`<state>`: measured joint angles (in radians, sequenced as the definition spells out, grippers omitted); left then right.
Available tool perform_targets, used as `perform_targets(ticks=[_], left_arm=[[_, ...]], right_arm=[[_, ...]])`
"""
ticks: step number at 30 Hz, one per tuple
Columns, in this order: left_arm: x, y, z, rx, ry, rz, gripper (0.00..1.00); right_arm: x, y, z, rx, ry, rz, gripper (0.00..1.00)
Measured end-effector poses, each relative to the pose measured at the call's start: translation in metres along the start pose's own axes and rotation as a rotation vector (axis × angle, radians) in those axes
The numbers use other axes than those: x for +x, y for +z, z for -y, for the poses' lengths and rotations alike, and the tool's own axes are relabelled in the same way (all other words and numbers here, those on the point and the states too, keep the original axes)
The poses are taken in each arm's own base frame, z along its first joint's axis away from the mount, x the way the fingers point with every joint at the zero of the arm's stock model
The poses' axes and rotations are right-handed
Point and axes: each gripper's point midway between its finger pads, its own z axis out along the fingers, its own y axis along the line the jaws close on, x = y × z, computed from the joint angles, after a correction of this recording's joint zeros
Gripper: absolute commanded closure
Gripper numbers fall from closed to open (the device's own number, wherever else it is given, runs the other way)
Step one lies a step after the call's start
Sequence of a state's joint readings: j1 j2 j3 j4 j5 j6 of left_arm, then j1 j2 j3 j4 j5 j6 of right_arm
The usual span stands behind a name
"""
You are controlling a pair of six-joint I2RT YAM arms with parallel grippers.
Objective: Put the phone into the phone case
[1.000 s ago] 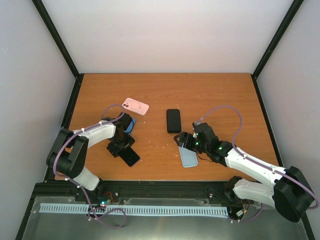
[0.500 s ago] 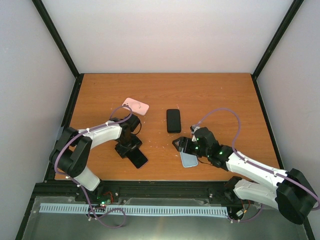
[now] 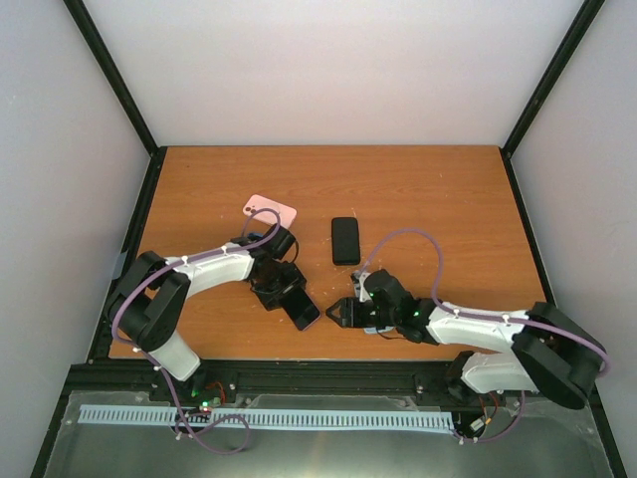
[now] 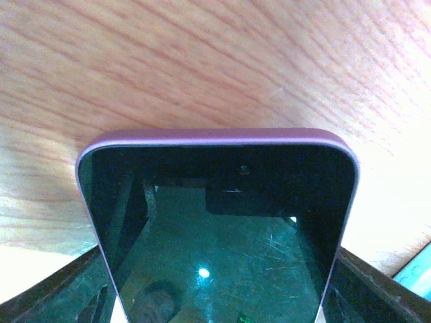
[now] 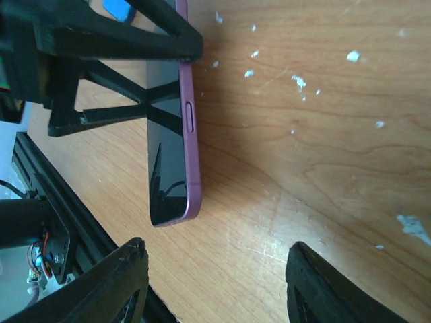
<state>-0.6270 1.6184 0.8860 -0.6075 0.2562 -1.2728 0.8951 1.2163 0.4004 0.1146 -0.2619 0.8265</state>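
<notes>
My left gripper [image 3: 287,291] is shut on a purple phone [image 3: 305,310] with a dark screen and holds it low over the table. The phone fills the left wrist view [image 4: 215,229], between the fingers [image 4: 60,293]. My right gripper [image 3: 343,314] is open and empty just right of the phone's free end. In the right wrist view the phone [image 5: 174,148] lies ahead of that gripper [image 5: 217,249]. A light blue sliver [image 4: 419,272] at the left wrist view's right edge may be the light blue case. The top view shows only a bit of the case.
A pink phone case [image 3: 269,208] lies behind the left arm. A black phone [image 3: 345,240] lies at mid table. Something blue [image 5: 118,8] shows behind the left gripper. The table's black front rail [image 3: 328,373] is close to both grippers.
My left gripper has carried the purple phone to the right, toward the right gripper. My right gripper has moved left and toward the front edge; the light blue case still partly shows in the top view.
</notes>
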Motion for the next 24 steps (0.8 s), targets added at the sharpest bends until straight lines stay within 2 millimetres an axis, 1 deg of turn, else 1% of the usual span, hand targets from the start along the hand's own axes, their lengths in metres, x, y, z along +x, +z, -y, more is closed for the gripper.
perform_targets(ticks=[6, 10, 14, 19, 22, 24], left_arm=[[0.003, 0.001, 0.008, 0.031, 0.021, -0.004, 0.35], [0.005, 0.002, 0.010, 0.040, 0.024, -0.009, 0.35], [0.005, 0.002, 0.011, 0.047, 0.027, -0.013, 0.34], [0.005, 0.002, 0.012, 0.050, 0.028, -0.014, 0.33], [0.006, 0.002, 0.012, 0.053, 0.034, -0.012, 0.31], [0.006, 0.002, 0.012, 0.058, 0.038, -0.010, 0.29]], right_arm=[[0.016, 0.022, 0.005, -0.002, 0.009, -0.069, 0.50], [0.014, 0.036, 0.004, -0.001, 0.027, -0.087, 0.57], [0.010, 0.043, -0.002, -0.029, 0.033, -0.081, 0.71], [0.008, 0.044, -0.011, -0.069, 0.030, -0.074, 0.90], [0.007, 0.044, -0.013, -0.079, 0.045, -0.073, 0.97], [0.007, 0.044, -0.014, -0.086, 0.055, -0.074, 0.97]])
